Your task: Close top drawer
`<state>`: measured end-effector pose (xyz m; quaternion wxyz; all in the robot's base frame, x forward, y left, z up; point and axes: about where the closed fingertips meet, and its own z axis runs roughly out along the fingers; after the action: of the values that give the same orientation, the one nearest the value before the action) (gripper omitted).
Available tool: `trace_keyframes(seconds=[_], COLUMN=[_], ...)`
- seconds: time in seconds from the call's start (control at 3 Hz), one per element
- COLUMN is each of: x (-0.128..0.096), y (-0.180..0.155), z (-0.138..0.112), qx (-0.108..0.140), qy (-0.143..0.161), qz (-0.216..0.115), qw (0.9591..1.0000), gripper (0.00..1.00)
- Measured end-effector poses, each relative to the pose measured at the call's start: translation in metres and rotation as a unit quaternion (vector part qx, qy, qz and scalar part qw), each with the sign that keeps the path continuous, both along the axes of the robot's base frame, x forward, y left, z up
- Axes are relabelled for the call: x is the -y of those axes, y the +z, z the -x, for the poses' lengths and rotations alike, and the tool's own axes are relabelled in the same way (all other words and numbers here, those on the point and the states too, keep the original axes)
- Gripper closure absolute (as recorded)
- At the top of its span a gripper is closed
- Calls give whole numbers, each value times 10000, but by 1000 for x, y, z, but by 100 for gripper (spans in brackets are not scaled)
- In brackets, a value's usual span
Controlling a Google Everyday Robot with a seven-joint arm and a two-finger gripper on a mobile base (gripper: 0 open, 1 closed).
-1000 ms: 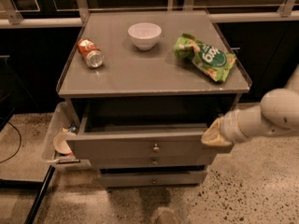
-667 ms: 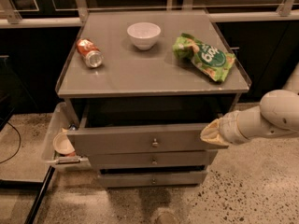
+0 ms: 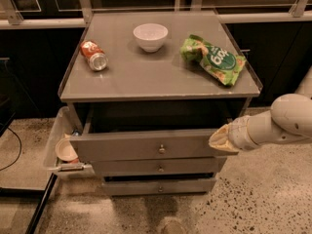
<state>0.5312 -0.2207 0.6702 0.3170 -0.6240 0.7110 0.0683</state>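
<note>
The top drawer (image 3: 122,149) is a wide grey drawer with a plain flat front and one small round metal knob at its centre. It stands pulled out under the bench (image 3: 146,82), above two narrower drawer fronts (image 3: 146,168). The gripper (image 3: 222,139) is at the right end of its front; whether it is clenched or released cannot be told.

On the grey bench top lie a tipped orange can (image 3: 94,55), a white bowl (image 3: 150,36) and a green snack bag (image 3: 214,58) whose white lettering is not legible. The floor (image 3: 263,199) is speckled, and there are dark cabinets behind.
</note>
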Motion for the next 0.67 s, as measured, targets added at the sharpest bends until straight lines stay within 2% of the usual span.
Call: trace_keyframes(seconds=[0.33,0.67], x=[0,1], y=[0,-4], z=[0,8], qx=[0,-14], qy=[0,-123], qz=[0,-115], qw=[10000,9999], gripper=[35,12])
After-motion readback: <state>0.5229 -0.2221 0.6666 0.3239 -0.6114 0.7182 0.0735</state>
